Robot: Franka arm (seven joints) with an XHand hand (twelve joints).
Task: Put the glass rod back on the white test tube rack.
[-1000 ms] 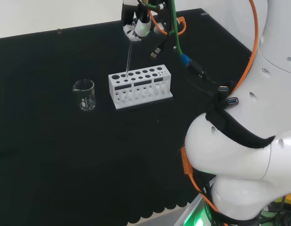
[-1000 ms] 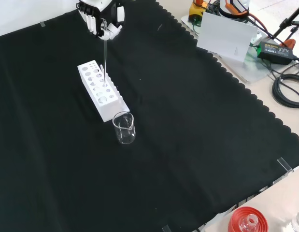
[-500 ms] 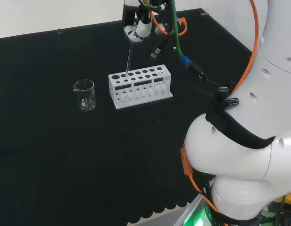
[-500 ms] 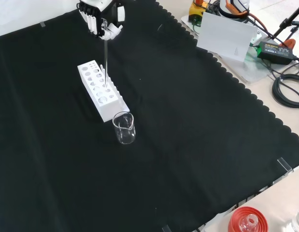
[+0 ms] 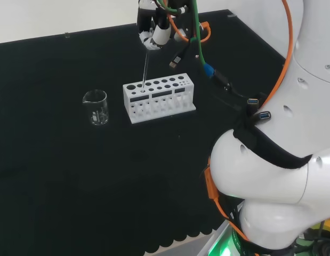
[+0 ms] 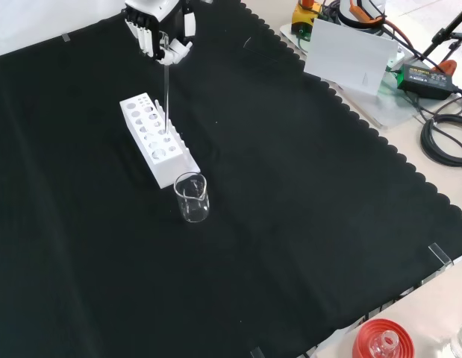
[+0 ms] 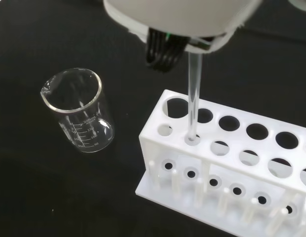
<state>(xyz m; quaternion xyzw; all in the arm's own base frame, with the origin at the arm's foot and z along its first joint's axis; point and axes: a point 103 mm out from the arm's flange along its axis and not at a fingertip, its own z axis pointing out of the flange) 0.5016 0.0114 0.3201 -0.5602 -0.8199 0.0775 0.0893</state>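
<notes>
I've got my hand (image 6: 162,30) up over the far end of the bench, fingers curled and pinching the top of the glass rod (image 6: 166,93), which hangs almost straight down. Compared with a second ago my hand has hardly moved, and the rod's lower tip is still at the rack. In the wrist view that tip is right at a small hole in the top plate of the white test tube rack (image 7: 227,163), in the row nearest the rack's open front, second hole from the beaker end (whether it is through the hole or resting on the rim, I cannot tell).

The rack itself hasn't budged on the black cloth (image 5: 74,176), and neither has the glass beaker (image 5: 95,107), which stands just beside the rack's short end, apart from it and upright. It looks empty.

As for writing: the beaker carries white graduation marks and small figures on its wall, too fine for me to read with confidence. No lettering is visible on the rack.
</notes>
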